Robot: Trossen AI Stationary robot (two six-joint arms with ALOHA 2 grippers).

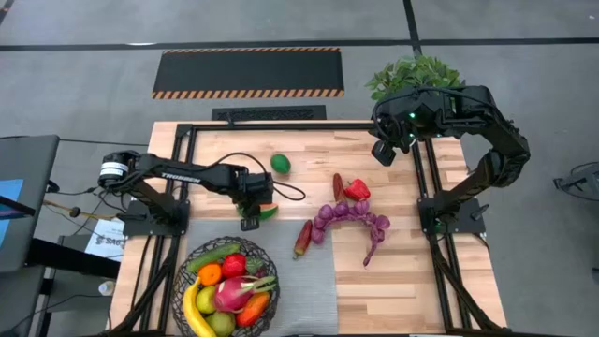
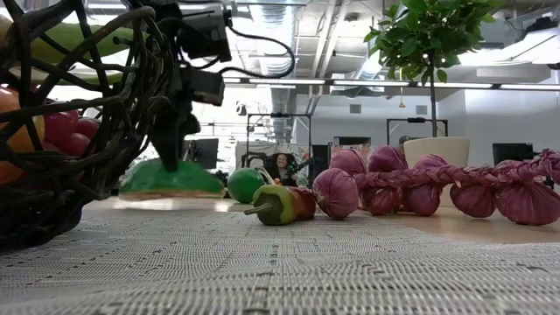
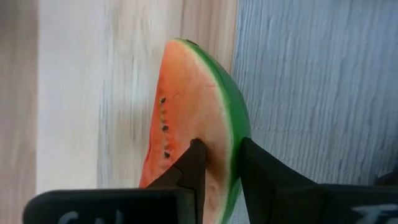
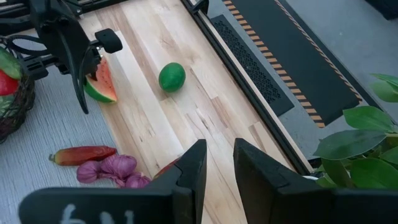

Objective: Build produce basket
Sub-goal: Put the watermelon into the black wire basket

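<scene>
1. The task looks well past its midpoint: the round black wire-mesh basket (image 1: 227, 285) at the near left corner of the wooden table (image 1: 449, 281) already holds a heap of toy produce, while several pieces still lie loose on the tabletop.

2. Inside the basket, in the high view, are a yellow banana (image 1: 194, 314) along its left rim, a green cucumber (image 1: 212, 253) across its far side, a small orange (image 1: 210, 273), a red apple-like fruit (image 1: 233, 265), a pink dragonfruit (image 1: 232, 294), a yellow-green pear (image 1: 221, 324) and a red-orange pepper (image 1: 253, 309). The heap reaches about to the rim.

3. The piece in hand is the red-fleshed, green-rinded watermelon slice (image 3: 196, 134), held over the far edge of the grey woven mat (image 1: 299, 290), just beyond the basket. The left gripper (image 3: 219, 163) has its two dark fingers pinched on the slice's rind edge; the slice is already lifted a little.

4. Left on the table: a round green lime-like fruit (image 1: 280, 164) toward the far edge, a red pepper (image 1: 356, 190), a slim dark-red chilli (image 1: 338, 185), a red-and-green chilli pepper (image 1: 302, 239) at the mat's right edge, and a purple braided string of onions (image 1: 360, 220) in the middle.

5. The right gripper (image 4: 216, 163) hovers above the far right corner, fingers narrowly apart, holding nothing.
</scene>
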